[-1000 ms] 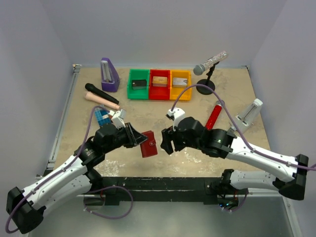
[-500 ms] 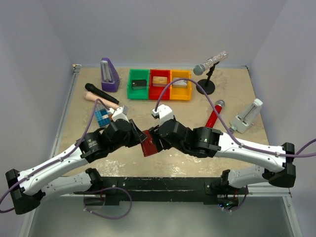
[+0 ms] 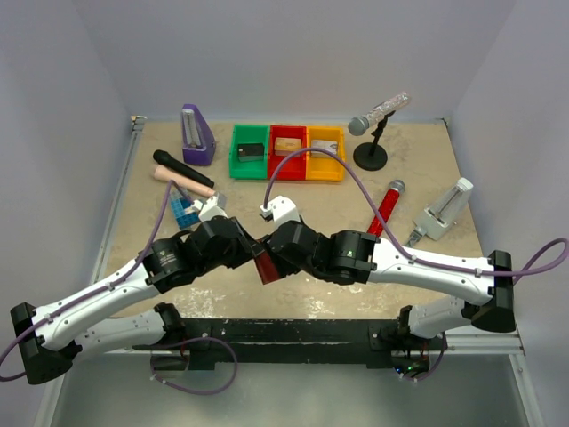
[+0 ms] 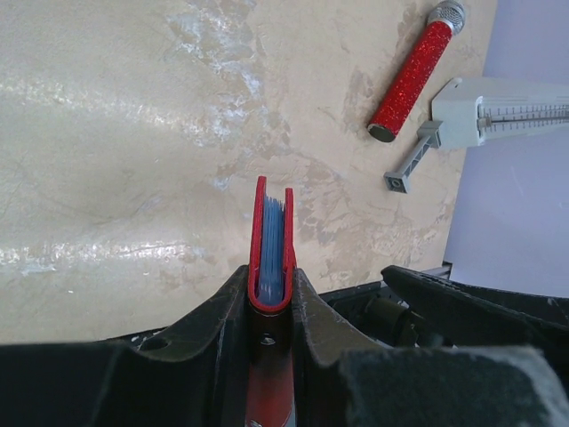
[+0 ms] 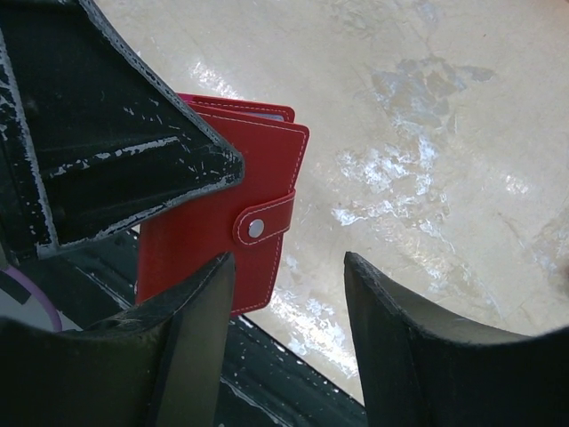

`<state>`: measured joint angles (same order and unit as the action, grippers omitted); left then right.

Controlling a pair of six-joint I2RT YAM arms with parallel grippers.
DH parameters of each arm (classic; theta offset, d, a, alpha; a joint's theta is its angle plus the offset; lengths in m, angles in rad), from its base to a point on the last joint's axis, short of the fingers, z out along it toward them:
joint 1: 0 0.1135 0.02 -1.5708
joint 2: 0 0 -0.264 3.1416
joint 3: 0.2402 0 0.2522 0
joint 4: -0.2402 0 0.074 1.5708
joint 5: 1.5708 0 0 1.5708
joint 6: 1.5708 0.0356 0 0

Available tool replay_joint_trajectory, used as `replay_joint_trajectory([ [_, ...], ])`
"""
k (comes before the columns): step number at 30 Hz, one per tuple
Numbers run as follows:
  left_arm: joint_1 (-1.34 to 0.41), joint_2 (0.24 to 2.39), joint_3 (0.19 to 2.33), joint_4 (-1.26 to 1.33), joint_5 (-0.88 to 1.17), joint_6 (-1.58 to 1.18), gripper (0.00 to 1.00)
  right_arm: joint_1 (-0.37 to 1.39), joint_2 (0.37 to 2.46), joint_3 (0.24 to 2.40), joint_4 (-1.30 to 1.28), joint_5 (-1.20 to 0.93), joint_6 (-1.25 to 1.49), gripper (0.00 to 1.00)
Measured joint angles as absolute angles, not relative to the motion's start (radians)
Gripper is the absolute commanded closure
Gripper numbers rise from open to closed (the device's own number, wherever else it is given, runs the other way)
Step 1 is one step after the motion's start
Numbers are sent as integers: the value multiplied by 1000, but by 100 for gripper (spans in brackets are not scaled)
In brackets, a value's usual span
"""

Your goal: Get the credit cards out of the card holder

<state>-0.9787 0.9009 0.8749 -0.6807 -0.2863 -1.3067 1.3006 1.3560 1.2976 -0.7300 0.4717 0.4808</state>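
Observation:
The dark-red card holder [image 3: 267, 266] hangs above the table's near middle, snapped closed, with my left gripper [image 3: 250, 253] shut on its spine. The left wrist view looks down its edge: red covers [image 4: 260, 233] around pale blue pockets, clamped between my left gripper's [image 4: 269, 280] jaws. The credit cards are hidden inside. My right gripper [image 3: 279, 256] stands open right beside the holder. In the right wrist view the card holder [image 5: 227, 218] with its snap tab [image 5: 264, 222] sits partly behind the left finger [image 5: 191, 311]; the gap of my right gripper [image 5: 289, 267] is mostly over bare table.
A red glitter microphone [image 3: 384, 208] and a white device [image 3: 442, 211] lie to the right. Green, red and yellow bins [image 3: 287, 151] holding small blocks stand at the back, with a purple metronome [image 3: 197, 135], a black microphone [image 3: 181, 168] and a microphone on a stand [image 3: 377, 116].
My right arm has swung left up to the card holder, and its jaws have narrowed somewhat. My left arm has shifted slightly forward, still holding the holder.

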Motion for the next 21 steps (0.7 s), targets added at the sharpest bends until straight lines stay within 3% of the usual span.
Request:
replay_joint_trajectory([
  [14, -979, 881, 857, -655, -272, -1351, 100, 1301, 1414, 1318, -745, 453, 499, 46],
  [21, -979, 874, 830, -636, -255, -1352, 100, 1301, 1454, 1346, -768, 453, 508, 52],
])
